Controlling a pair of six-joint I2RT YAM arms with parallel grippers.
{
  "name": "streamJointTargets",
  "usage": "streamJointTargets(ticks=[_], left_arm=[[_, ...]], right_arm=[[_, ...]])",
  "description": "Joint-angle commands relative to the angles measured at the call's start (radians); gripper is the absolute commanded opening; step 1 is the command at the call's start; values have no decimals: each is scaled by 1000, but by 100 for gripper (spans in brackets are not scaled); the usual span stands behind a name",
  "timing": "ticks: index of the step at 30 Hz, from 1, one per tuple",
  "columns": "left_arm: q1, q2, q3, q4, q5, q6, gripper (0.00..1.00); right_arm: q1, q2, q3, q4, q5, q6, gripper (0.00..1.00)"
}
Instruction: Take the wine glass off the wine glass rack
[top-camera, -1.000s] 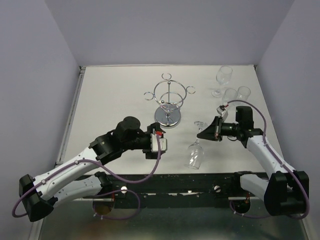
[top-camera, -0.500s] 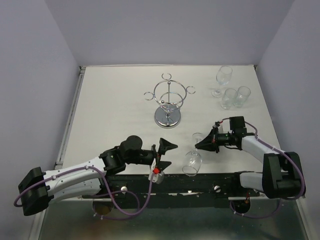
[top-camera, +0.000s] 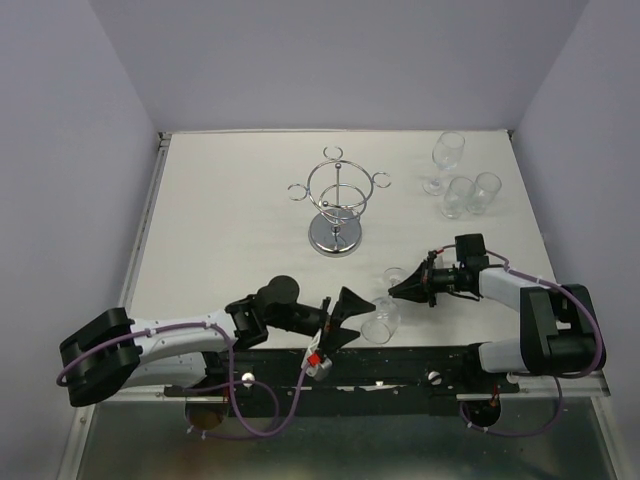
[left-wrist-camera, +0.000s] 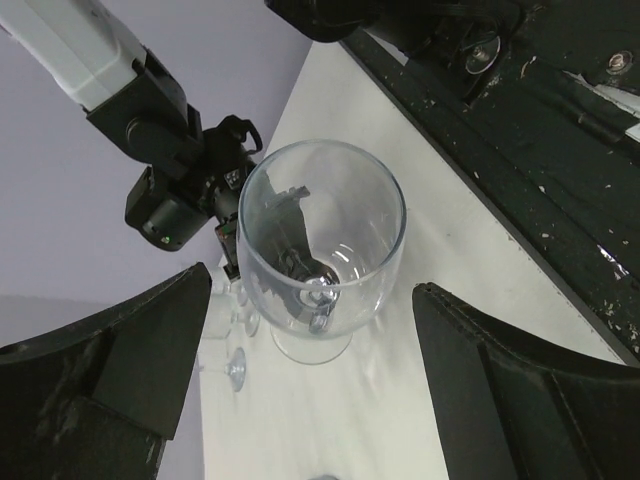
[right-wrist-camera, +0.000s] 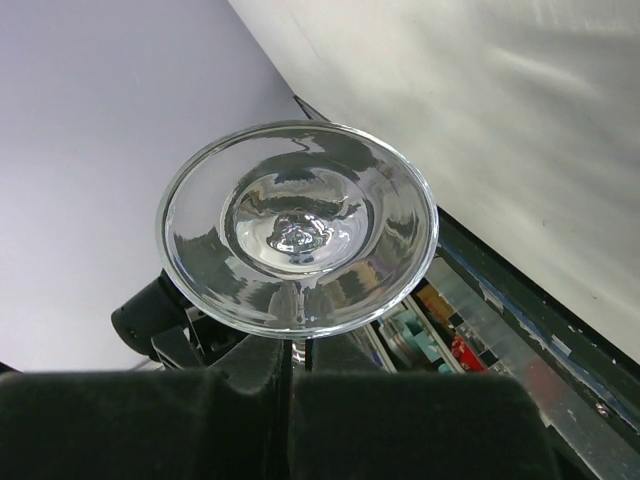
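The chrome wine glass rack (top-camera: 336, 205) stands at the table's middle back with no glass on it. My right gripper (top-camera: 410, 287) is shut on the stem of a clear wine glass (top-camera: 383, 312), just below its round foot (right-wrist-camera: 297, 225). The glass is tilted, its bowl pointing toward the front edge. In the right wrist view, my right gripper (right-wrist-camera: 297, 352) pinches the stem. My left gripper (top-camera: 347, 308) is open. The bowl's mouth (left-wrist-camera: 322, 235) faces it, just ahead of and between its spread fingers (left-wrist-camera: 130, 370), not touching them.
Three more clear glasses stand at the back right: one at the back (top-camera: 447, 155), two side by side (top-camera: 460, 197) (top-camera: 487, 190). The black base rail (top-camera: 420, 360) runs along the near edge, right below the held glass.
My left arm has swung right along the front edge until its open gripper faces the bowl. My right gripper has come down and toward the front with the glass.
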Motion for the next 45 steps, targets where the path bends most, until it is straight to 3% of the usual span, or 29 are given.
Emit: streamJointTargets(ticks=[1, 14, 21, 25, 29, 32, 34, 39, 41, 45], left_arm=[[-6, 65, -3, 126, 136, 94, 99], [-6, 275, 26, 309, 217, 175, 98], [-17, 380, 61, 462, 176, 149, 97], [-17, 383, 66, 455, 173, 169, 94], [-17, 366, 92, 303, 197, 259, 79], [-17, 377, 100, 304, 202, 266, 76], [-17, 390, 95, 347, 199, 255, 76], [-17, 374, 86, 356, 158, 236, 75], [-12, 342, 78, 343, 119, 212, 74], [6, 253, 103, 200, 63, 138, 71]], right_arm=[[-3, 19, 10, 27, -40, 41, 1], [-1, -1, -13, 23, -5, 9, 1], [-1, 5, -27, 23, 10, -2, 1], [-1, 17, -18, 21, 29, -2, 1], [-1, 15, -4, 23, 47, -14, 1], [-1, 19, -12, 19, 58, -20, 3], [0, 20, -10, 9, 56, -28, 16], [-1, 9, 23, -11, 44, -77, 67], [-1, 5, 42, -23, 39, -97, 100], [-3, -3, 105, -76, 12, -156, 100]])
